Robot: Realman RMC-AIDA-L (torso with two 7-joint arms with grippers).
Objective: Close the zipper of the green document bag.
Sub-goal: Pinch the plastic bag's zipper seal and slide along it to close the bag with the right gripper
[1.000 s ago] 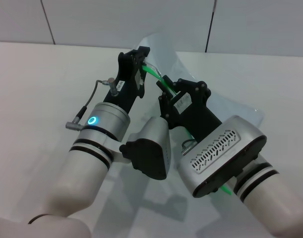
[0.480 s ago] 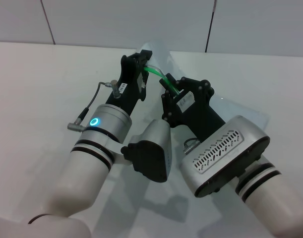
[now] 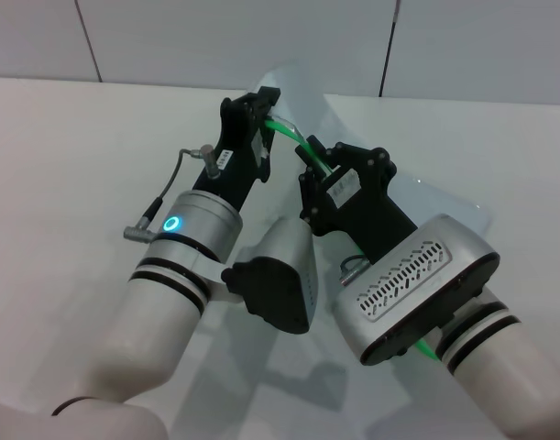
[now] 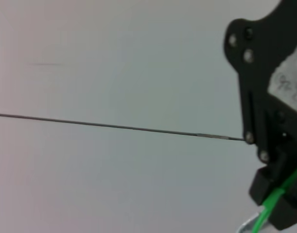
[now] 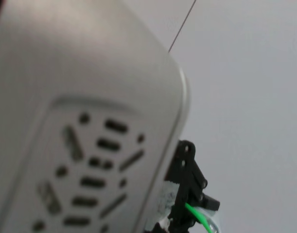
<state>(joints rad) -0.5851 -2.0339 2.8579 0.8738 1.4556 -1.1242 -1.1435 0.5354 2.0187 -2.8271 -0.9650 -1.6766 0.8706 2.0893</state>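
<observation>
Spanning: the zipper [image 3: 289,131] runs as a bright green strip between the two hands, upper centre of the head view, bowed slightly upward.
Zipper elsewhere: a green stub shows low in the frame beside the right forearm; the slider cannot be made out.
Bag: the green document bag [image 3: 426,197] is a pale translucent sheet lifted off the table [image 3: 69,147], rising behind the hands at upper centre and spreading to the right of the frame.
Left hand: the left hand [image 3: 258,110] sits at upper centre, clenched on the upper end of the zipper.
Right hand: the right hand [image 3: 314,158] is just below and right of it, clamped around the green strip.
Wrist views: the left wrist picture shows a black hand at its right edge with the green strip pinched in it; the right wrist picture shows a grey arm housing and a black hand on the strip near the bottom.
Table: white, reaching to a grey panelled wall [image 3: 215,37] along the top.
</observation>
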